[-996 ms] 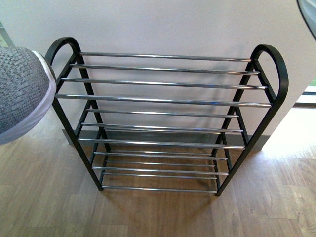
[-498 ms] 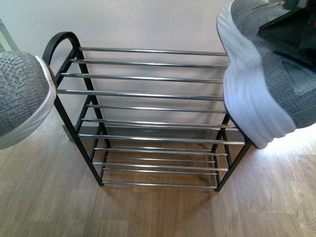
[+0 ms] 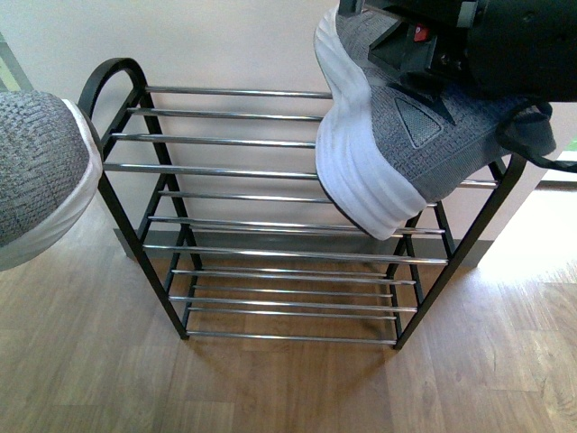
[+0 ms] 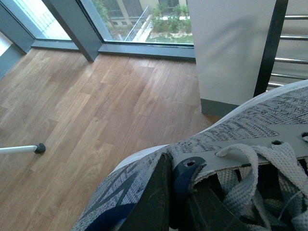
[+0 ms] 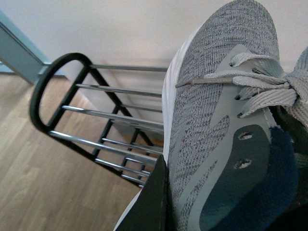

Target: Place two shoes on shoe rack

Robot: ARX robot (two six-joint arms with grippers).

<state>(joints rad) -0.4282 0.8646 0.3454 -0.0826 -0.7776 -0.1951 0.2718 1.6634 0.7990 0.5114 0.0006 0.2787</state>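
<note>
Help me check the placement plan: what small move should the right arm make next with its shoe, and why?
Probably roll the right shoe level so its sole faces down. It hangs tilted over the right end of the shoe rack's top rods, white sole turned leftward; the left shoe hangs left of the rack.

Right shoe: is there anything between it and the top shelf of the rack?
Nothing visible. The right shoe hangs tilted over the right end of the rack's bare top rods; the left shoe is off beside the rack's left frame.
</note>
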